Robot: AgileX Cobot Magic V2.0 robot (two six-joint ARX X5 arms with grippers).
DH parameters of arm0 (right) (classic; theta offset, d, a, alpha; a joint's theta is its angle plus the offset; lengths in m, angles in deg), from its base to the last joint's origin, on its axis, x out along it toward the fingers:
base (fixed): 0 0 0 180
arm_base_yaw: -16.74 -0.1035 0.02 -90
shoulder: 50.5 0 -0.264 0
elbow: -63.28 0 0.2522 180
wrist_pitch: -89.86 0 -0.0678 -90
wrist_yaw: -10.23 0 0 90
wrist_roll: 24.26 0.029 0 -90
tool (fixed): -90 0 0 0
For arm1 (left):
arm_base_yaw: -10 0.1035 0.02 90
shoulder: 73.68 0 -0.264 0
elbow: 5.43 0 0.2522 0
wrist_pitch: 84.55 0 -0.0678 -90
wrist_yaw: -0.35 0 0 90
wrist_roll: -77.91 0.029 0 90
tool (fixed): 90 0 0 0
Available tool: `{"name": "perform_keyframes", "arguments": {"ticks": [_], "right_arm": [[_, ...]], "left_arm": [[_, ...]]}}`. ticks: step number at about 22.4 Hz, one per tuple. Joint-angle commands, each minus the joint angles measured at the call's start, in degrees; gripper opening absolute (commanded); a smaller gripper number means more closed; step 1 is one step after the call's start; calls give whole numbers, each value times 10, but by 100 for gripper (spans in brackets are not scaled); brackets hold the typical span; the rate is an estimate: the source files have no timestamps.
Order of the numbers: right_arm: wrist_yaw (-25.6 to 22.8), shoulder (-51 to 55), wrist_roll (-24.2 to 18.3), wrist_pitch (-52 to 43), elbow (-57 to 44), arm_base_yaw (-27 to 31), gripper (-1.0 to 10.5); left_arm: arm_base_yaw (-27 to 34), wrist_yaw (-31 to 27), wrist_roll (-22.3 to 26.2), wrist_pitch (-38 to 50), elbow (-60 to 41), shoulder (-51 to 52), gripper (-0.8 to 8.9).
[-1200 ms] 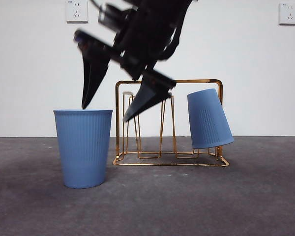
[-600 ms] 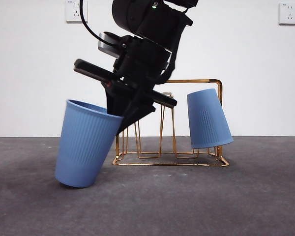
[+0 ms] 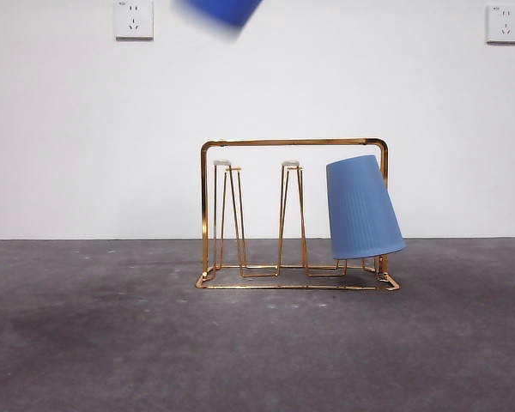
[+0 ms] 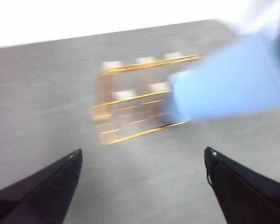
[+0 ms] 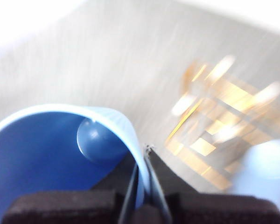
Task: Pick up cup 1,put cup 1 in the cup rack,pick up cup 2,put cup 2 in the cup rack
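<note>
The right gripper [image 5: 142, 154] has its fingers clamped on the rim of a blue cup [image 5: 46, 154], one finger inside the wall and one outside, pressed close together with only the thin plastic between them; in the front view that lifted cup [image 3: 223, 10] shows only as a blurred blue patch at the top edge, high above the counter [image 3: 94, 343] and over the left part of the cup rack [image 3: 292, 142]. The rack, a gold wire frame with upright prongs, stands on the grey counter near the white wall; a second blue cup [image 3: 362, 208] sits upside down on a prong at its right end, tilted so that its closed top leans toward the middle of the rack, its mouth just above the base wire. The two prongs to its left are bare. The left gripper [image 4: 142, 158] holds its fingers wide apart with nothing between them, hanging above the counter; its view is heavily smeared, so the pale blue shape [image 4: 228, 84] beside the rack [image 4: 140, 100] there is probably mostly the lifted cup, in front of the racked one, though I cannot be sure. Two wall sockets [image 3: 134, 19] sit high on the wall.
</note>
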Motion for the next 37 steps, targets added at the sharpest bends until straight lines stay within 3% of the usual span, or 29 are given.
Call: {"name": "perform_keyframes", "arguments": {"ticks": [1,5,8,11,14,23,29,37], "right_arm": [[-25,80,-29,17,-2,0,-12],[-58,211,-70,28,-2,0,-12],[-70,277,-95,28,-2,0,-12],[-70,313,-110,19,-2,0,-12],[-75,336,-121,5,-2,0,-13],[-99,339,-139,-9,-8,0,-13],[-110,327,-139,-42,-36,0,-12],[-111,298,-143,-95,-90,0,-12]], "left_arm": [[0,65,-3,131,-51,-3,436],[23,266,-19,385,-99,-41,440],[54,427,-77,534,-99,-93,440],[71,523,-145,654,-99,-141,440],[75,575,-208,759,-99,-195,440],[67,579,-348,1043,-99,-333,441],[67,546,-382,1120,-99,-383,441],[68,515,-387,1142,-99,-396,441]]}}
